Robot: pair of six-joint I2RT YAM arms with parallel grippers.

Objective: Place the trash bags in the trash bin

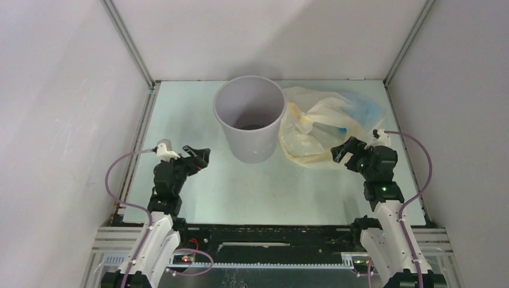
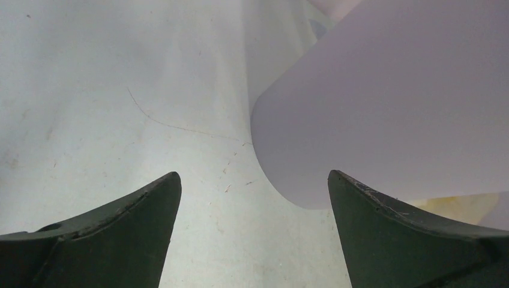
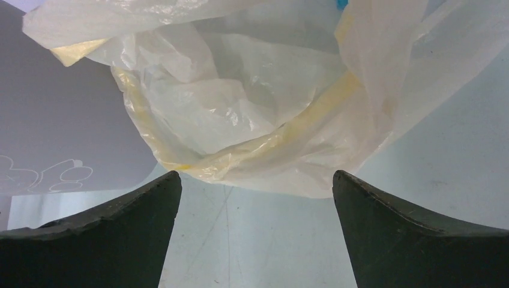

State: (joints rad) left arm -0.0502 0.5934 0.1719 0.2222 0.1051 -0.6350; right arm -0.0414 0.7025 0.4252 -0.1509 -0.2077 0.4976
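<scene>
The pale grey-lavender trash bin (image 1: 249, 117) stands upright at the back middle of the table; its wall fills the right of the left wrist view (image 2: 384, 114). The blue trash bag (image 1: 367, 108) lies right of the bin, mostly under a pale yellow bag (image 1: 312, 135); only a blue speck (image 3: 342, 3) shows in the right wrist view. My left gripper (image 1: 198, 157) is open and empty, near and left of the bin. My right gripper (image 1: 341, 152) is open and empty, just in front of the yellow bag's near edge (image 3: 252, 138).
The pale yellow translucent bag lies crumpled against the bin's right side. White enclosure walls and metal frame posts (image 1: 129, 45) ring the table. The bin's side also shows at the left of the right wrist view (image 3: 54, 120).
</scene>
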